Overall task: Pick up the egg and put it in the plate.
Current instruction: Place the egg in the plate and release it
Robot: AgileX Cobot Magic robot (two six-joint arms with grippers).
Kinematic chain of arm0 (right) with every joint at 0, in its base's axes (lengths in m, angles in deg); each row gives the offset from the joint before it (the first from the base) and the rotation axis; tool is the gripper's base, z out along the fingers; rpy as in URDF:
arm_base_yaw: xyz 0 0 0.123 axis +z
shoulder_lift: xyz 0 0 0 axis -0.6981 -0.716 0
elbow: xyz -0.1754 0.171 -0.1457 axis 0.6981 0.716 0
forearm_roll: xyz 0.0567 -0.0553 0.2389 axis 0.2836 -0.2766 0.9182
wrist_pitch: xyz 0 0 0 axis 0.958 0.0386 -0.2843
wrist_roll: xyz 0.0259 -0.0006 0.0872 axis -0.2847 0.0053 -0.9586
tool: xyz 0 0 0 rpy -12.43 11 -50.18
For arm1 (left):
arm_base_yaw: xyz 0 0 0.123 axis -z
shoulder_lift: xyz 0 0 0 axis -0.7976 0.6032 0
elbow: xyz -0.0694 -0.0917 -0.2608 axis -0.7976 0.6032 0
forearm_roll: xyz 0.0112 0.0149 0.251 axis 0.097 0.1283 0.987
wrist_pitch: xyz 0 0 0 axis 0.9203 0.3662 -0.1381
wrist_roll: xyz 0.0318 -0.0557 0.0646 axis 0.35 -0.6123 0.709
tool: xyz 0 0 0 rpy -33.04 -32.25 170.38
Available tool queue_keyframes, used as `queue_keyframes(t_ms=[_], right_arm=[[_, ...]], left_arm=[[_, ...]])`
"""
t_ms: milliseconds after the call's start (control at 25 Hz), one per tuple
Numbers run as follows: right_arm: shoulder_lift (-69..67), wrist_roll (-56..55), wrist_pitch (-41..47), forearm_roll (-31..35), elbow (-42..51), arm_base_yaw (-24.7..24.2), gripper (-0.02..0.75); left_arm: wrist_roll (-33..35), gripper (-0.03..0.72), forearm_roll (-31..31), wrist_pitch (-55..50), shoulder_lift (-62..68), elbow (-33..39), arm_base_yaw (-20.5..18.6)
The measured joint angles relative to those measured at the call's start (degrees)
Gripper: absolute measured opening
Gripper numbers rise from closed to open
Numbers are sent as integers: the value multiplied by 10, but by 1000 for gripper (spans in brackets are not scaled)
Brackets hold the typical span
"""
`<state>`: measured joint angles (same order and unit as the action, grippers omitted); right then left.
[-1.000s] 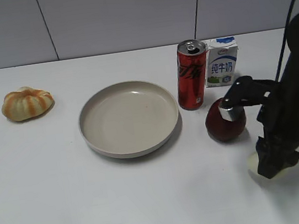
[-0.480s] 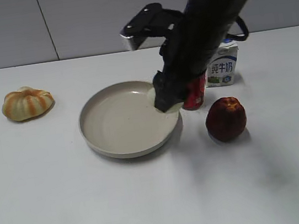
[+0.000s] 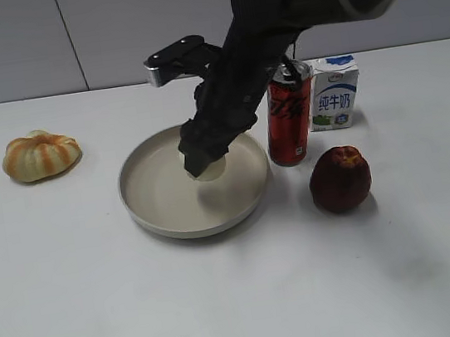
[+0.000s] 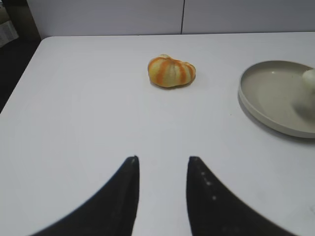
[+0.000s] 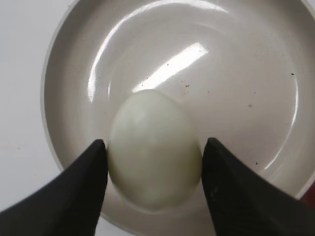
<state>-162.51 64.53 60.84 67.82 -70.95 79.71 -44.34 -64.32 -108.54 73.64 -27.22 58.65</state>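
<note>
Cream-white egg [image 5: 155,150] pinched in my right claw [image 5: 153,189] above the plate [image 3: 148,208], poised for release.

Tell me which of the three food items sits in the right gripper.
The egg, pale cream, clamped over the plate. Striped bread roll and dark red fruit lie on the table.
</note>
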Motion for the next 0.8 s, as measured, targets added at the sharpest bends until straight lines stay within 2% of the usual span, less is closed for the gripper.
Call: queue_keyframes(t_ms=[120,200,360,480,600,680,800], right_arm=[[-4,-1,-6,0,-3,1,594],[-4,-2,-8,-2,-6,1,647],[-4,-23,15,-7,-25,1,654],[-4,-31,110,-20,-78,1,634],[2,-83,213,-92,-158,-1,592],[13,-138,230,-135,-200,-7,573],[33,-174,237,-167,-224,-26,562]], left_arm=[[0,240,0,0,0,0,0],[0,240,0,0,0,0,0],[0,240,0,0,0,0,0],[0,240,0,0,0,0,0],[0,240,0,0,0,0,0],[0,240,0,0,0,0,0],[0,240,0,0,0,0,0]])
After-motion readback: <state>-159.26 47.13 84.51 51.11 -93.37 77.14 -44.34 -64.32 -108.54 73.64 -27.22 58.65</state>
